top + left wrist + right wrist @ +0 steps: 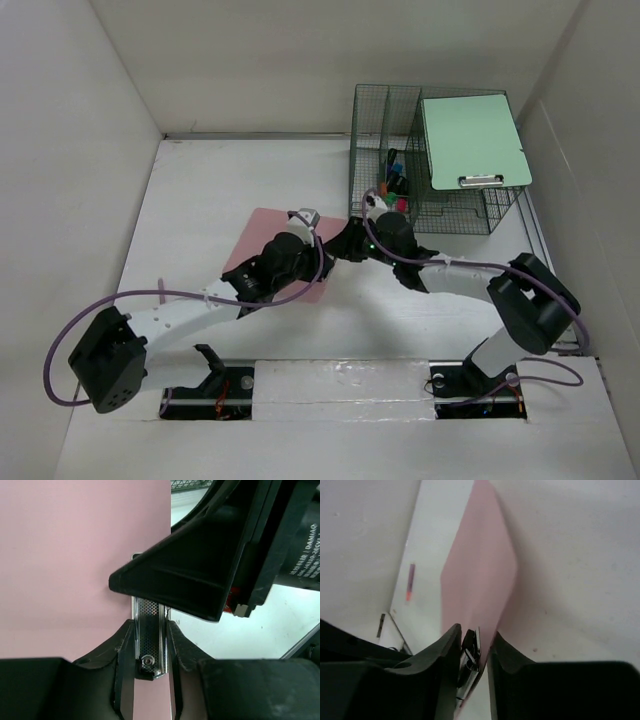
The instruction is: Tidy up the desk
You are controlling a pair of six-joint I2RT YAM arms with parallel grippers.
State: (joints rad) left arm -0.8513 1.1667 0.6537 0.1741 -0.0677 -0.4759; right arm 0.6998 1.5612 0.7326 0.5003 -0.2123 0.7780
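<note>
A pink clipboard lies on the white desk, with its clip end raised toward the right. My left gripper is shut on the clipboard's metal clip; in the left wrist view both fingers press the clip's sides. My right gripper meets it from the right. In the right wrist view its jaws close round the clip and the pink board's edge. A right finger hangs over the clip.
A green wire-mesh organizer rack stands at the back right, holding pens and a green clipboard. A purple-and-orange pen lies on the desk near the left wall. White walls enclose the desk.
</note>
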